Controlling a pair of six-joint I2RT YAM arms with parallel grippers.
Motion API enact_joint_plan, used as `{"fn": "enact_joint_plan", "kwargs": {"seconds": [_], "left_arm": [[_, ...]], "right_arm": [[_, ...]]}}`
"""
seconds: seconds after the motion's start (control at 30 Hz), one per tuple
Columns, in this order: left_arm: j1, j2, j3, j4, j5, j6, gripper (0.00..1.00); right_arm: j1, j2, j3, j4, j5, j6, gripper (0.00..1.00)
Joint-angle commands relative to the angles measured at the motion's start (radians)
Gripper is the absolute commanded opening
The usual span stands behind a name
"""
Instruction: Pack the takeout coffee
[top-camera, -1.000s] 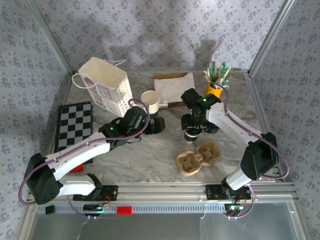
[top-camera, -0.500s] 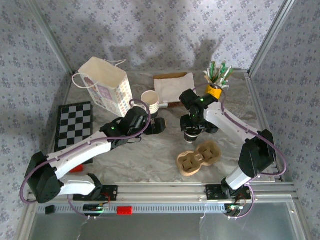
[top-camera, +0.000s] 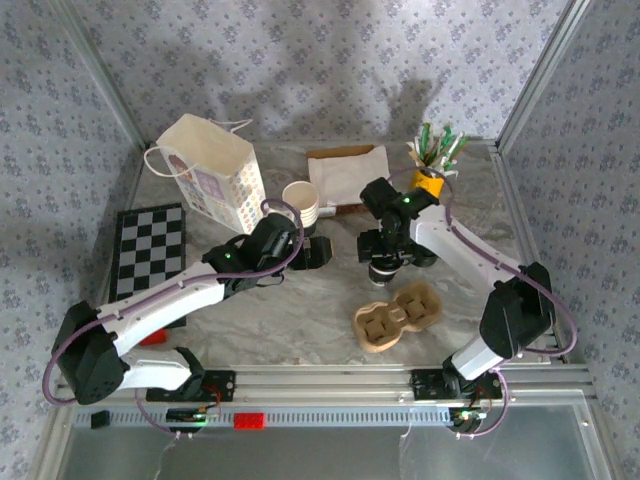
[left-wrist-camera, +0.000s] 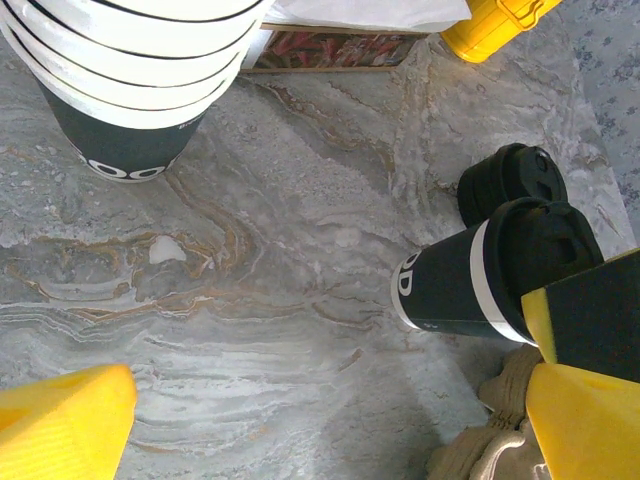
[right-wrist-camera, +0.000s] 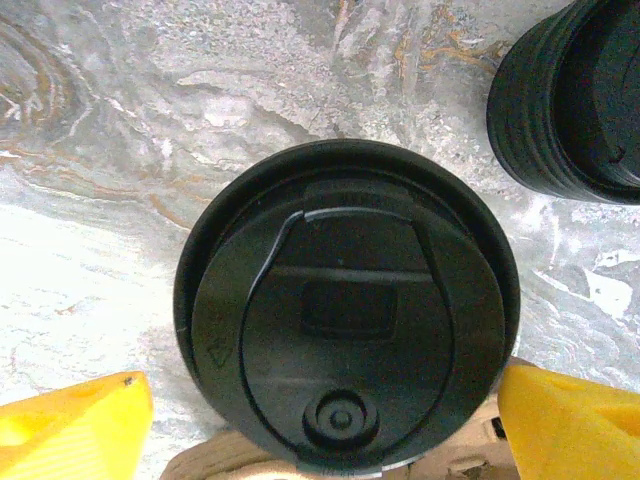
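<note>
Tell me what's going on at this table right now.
The right gripper hangs straight over the dark paper cup with a white band and a black plastic lid, jaws open either side of the lid and apparently clear of it. The cup stands on the marble table beside the brown cardboard cup carrier, not in it. The left gripper is open and empty, raised near the stack of white paper cups. The white paper bag stands back left.

Soft, even light here; broad grey shadows spread across the back wall (top-camera: 330, 70), upper centre. Wrist close-ups crisp, bottom corners slightly soft.
</note>
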Motion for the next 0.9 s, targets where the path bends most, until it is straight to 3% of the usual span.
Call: {"fn": "enact_joint_plan", "kwargs": {"seconds": [0.0, 0.07, 0.27, 0.4, 0.53, 0.87], "left_arm": [[-0.004, 0.010, 0.043, 0.015, 0.028, -0.007, 1.00], [-0.005, 0.018, 0.052, 0.026, 0.049, -0.029, 0.99], [-0.023, 0.119, 0.110, 0.113, 0.171, -0.100, 0.79], [-0.053, 0.233, 0.177, 0.186, 0.248, -0.131, 0.74], [-0.074, 0.350, 0.269, 0.153, 0.300, -0.143, 0.69], [-0.076, 0.499, 0.357, 0.158, 0.335, -0.152, 0.60]], "right_arm": [[-0.011, -0.066, 0.045, -0.044, -0.022, 0.002, 0.93], [-0.032, -0.106, 0.036, -0.048, -0.036, 0.000, 0.93], [-0.166, -0.250, -0.088, 0.020, -0.213, -0.007, 0.85], [-0.252, -0.273, -0.149, 0.061, -0.336, -0.028, 0.76], [-0.310, -0.273, -0.229, 0.103, -0.420, -0.044, 0.72], [-0.331, -0.228, -0.248, 0.123, -0.420, -0.080, 0.60]]}}
